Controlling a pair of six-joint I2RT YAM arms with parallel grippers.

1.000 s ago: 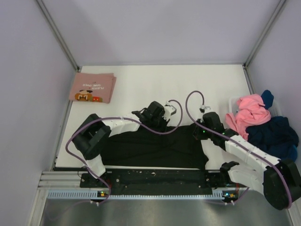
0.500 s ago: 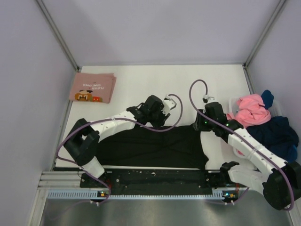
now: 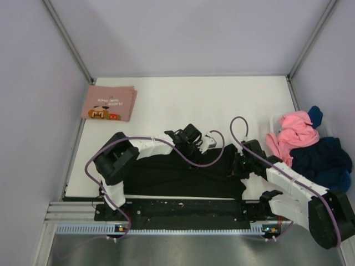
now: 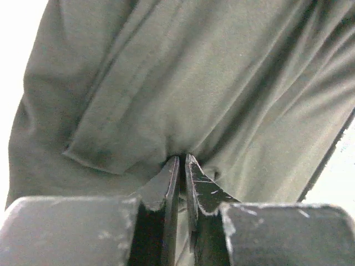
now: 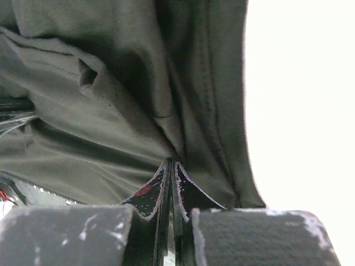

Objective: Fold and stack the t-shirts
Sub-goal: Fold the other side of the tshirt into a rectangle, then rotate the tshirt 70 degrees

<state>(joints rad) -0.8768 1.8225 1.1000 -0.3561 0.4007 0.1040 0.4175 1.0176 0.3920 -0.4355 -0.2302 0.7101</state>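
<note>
Black shirt lies spread across the near edge of the table, just beyond the arm bases, and it is the one being worked on. The left gripper has its fingers pressed together on a pinch of the cloth, which puckers at the tips. The right gripper is likewise clamped on a fold beside a seamed edge at the shirt's right side. Both hold the far side of the shirt.

To the right and a little farther back, a pile of loose shirts, pink, navy and blue, sits crumpled and unfolded. At the far left corner a pink shirt with a cartoon print lies folded flat, well apart from everything else.

By my judgement the task is at an early stage: one shirt is folded, the black one is in its first fold, and the whole pile remains, with nothing stacked on the pink shirt yet.

Compared with half a second ago, both grippers have come nearer to the bases, while the far edge of the black shirt has stayed where it was. The left arm's elbow has swung in and the right arm's cable loop sits lower. The pile and the pink shirt have not moved.
</note>
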